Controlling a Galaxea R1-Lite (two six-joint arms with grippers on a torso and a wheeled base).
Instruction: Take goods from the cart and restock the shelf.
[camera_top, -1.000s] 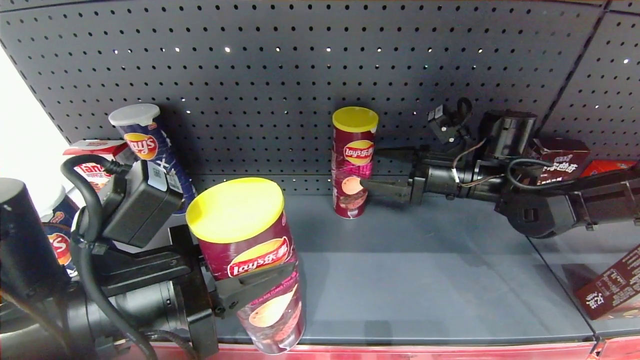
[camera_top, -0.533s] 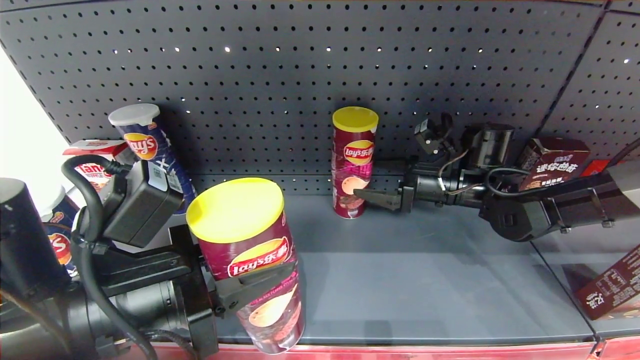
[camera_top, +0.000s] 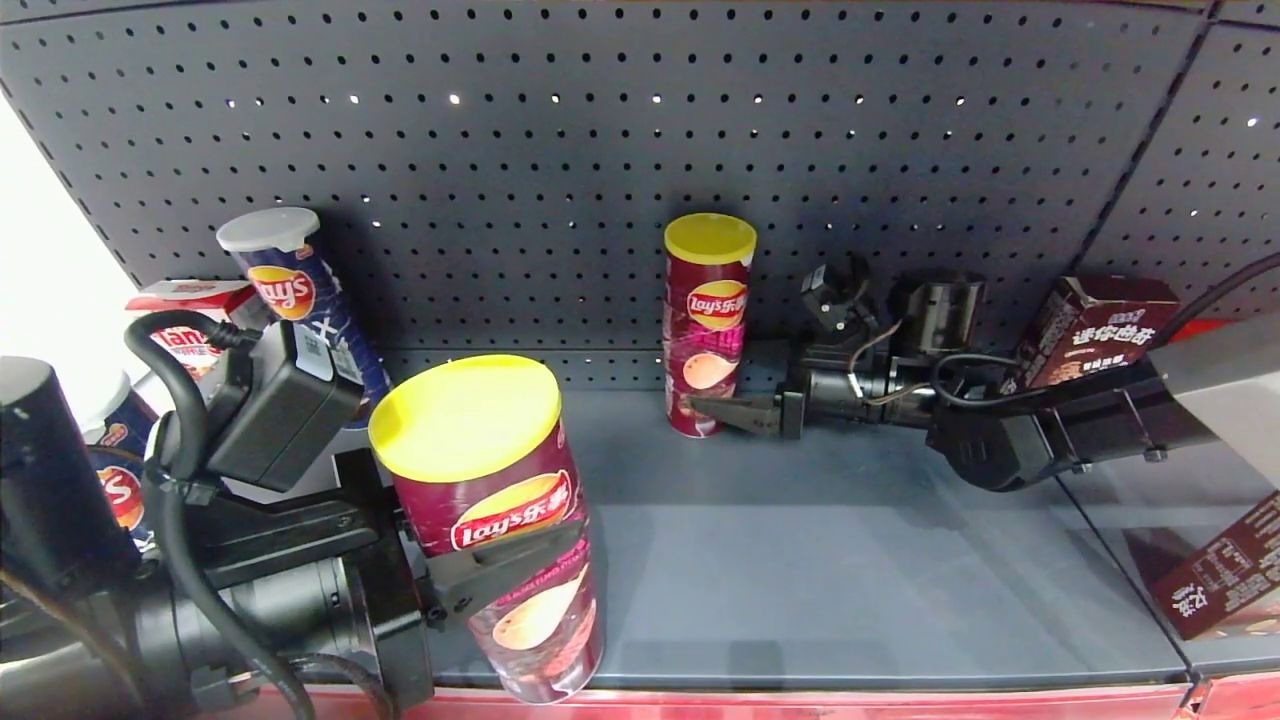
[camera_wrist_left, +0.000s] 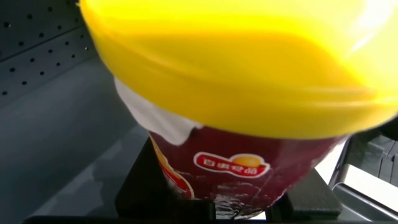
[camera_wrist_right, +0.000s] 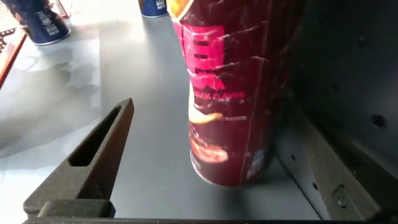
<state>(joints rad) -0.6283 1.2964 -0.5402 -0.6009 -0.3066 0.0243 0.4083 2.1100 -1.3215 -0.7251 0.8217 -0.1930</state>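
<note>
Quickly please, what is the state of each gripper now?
Left gripper: closed on a maroon chip can with yellow lid.
Right gripper: open, beside a second maroon can standing on the shelf.

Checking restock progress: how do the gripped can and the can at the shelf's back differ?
The held can hangs at the shelf's front edge; the shelf can stands on its base at the back. The left gripper is shut on the held can; the right gripper is open beside the shelf can. Both are maroon with yellow lids.
</note>
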